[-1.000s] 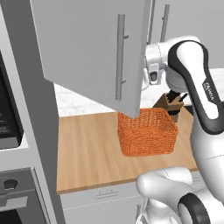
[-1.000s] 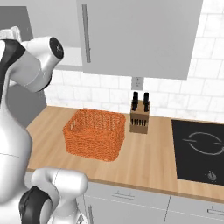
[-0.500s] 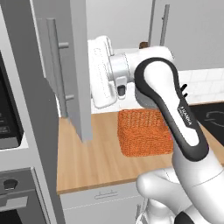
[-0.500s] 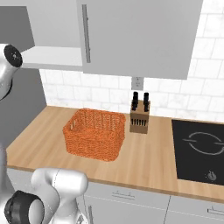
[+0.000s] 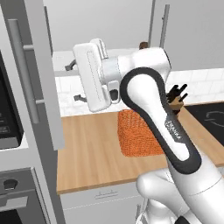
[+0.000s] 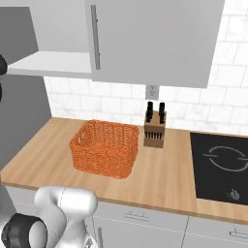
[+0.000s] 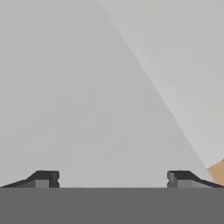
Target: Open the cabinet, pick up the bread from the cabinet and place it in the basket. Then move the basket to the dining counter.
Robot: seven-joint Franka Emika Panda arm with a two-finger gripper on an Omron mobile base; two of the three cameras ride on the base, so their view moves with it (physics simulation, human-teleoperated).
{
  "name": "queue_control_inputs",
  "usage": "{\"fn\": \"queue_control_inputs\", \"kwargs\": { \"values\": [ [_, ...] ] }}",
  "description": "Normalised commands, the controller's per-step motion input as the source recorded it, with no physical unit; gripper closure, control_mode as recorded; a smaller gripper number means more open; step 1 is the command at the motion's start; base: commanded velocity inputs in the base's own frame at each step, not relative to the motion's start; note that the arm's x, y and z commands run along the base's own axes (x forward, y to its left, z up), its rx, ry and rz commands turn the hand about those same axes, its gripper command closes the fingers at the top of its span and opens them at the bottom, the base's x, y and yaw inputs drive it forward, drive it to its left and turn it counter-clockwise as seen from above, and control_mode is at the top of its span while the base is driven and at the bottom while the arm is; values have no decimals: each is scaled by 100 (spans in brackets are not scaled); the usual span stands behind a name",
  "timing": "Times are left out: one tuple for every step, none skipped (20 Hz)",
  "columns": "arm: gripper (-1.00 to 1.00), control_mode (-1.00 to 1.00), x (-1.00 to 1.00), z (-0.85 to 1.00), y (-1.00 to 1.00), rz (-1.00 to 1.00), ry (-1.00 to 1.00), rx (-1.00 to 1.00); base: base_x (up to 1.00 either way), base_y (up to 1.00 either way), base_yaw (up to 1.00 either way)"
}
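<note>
1. The pincer (image 7: 113, 179) stands wide apart with nothing between its two dark tips, facing flat pale grey surfaces; a sliver of wood tone shows at the lower right of the hand view.
2. In the left base view the white hand is raised beside the swung-out cabinet door (image 5: 37, 74), whose long vertical bar handle (image 5: 25, 70) is smooth, round and rigid.
3. The cabinet (image 6: 145, 38) is open on its left side, with a flat pale shelf (image 6: 53, 64) exposed; its panels look hard and slick.
4. A small brown rounded shape high behind the arm may be the bread (image 5: 143, 45), though too little shows to be sure. It would likely be light and slightly yielding, best taken across its middle with gentle pressure.
5. The basket (image 6: 105, 147) sits on the wooden table (image 6: 160, 181), orange, woven, boxy and open-topped. It probably weighs little and flexes somewhat; a grip on one rim wall seems the sensible hold.
6. A knife block (image 6: 155, 128) stands just beside the basket.
</note>
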Motion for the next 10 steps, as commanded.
{"fn": "queue_control_inputs", "kwargs": {
  "values": [
    [-100, -100, -46, 0, -100, 0, -24, -2, 0, 0, 0],
    [-100, -100, -63, 0, -100, 0, -26, 0, 0, 0, 0],
    [-100, -100, -67, 0, -100, 0, -24, 0, 0, 0, 0],
    [-100, -100, -73, 0, -100, 0, -23, 0, 0, 0, 0],
    [-100, -100, -76, 0, -100, 0, -24, 0, 0, 0, 0],
    [-100, -100, -61, 0, -100, 0, -25, 0, 0, 0, 0],
    [-100, -100, -34, 0, -100, 0, -25, 0, 0, 0, 0],
    [-100, -100, -26, 0, -100, 0, -26, 0, 0, 0, 0],
    [-100, -100, -12, 0, -100, 0, -21, 0, 0, 0, 0],
    [-100, -100, -5, 0, -100, 0, -16, -1, 0, 0, 0]
  ]
}}
